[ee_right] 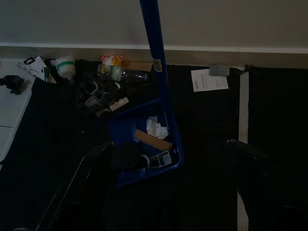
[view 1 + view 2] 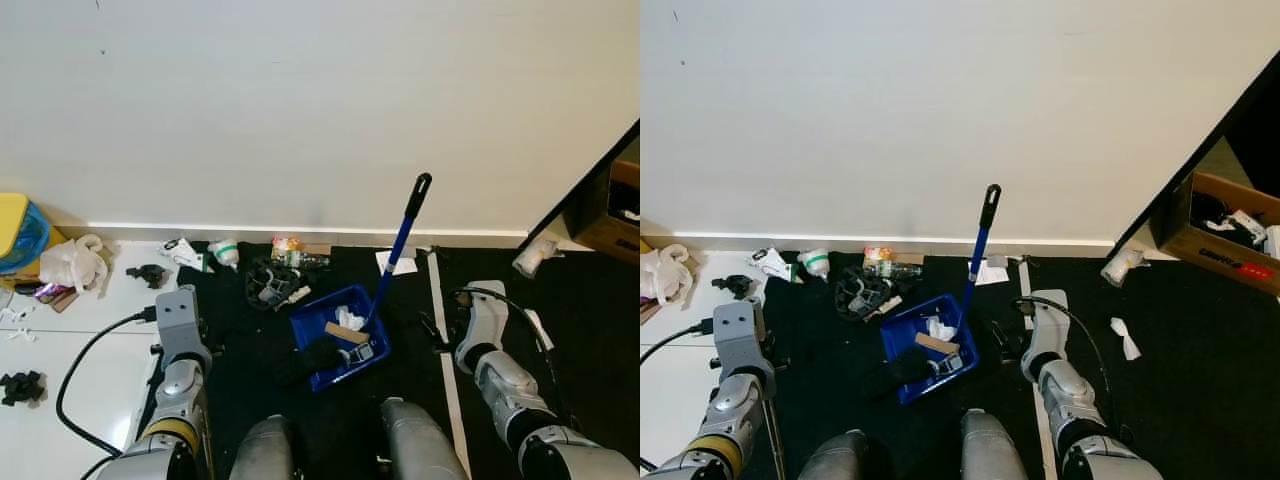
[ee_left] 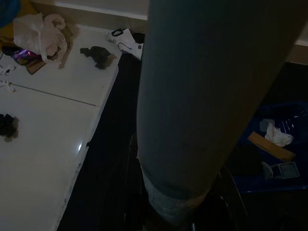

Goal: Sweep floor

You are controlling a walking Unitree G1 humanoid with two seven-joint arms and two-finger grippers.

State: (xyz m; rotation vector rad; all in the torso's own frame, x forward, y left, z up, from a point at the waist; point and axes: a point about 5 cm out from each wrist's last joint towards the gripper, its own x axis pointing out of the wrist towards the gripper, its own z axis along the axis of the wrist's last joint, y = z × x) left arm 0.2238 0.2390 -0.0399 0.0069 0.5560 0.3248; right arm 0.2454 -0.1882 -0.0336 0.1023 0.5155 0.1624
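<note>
A blue dustpan (image 2: pixel 338 345) holding scraps stands on the black floor (image 2: pixel 590 330), its handle (image 2: pixel 398 245) upright; either tool's spread I cannot tell.

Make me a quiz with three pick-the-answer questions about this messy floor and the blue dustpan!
1. Where does the dustpan sit?
A. on the black floor between the two arms
B. on the white floor
C. inside the cardboard box

2. What colour is the dustpan's long handle?
A. red
B. blue with a black grip
C. yellow

3. What state is the dustpan in?
A. holding bits of rubbish
B. flipped upside down
C. held up by a pincer

Answers: 1 A, it rests on the dark floor straight ahead of the robot. 2 B, the pole is blue and its tip is black. 3 A, a crumpled white paper and a brown strip lie in it.
</note>
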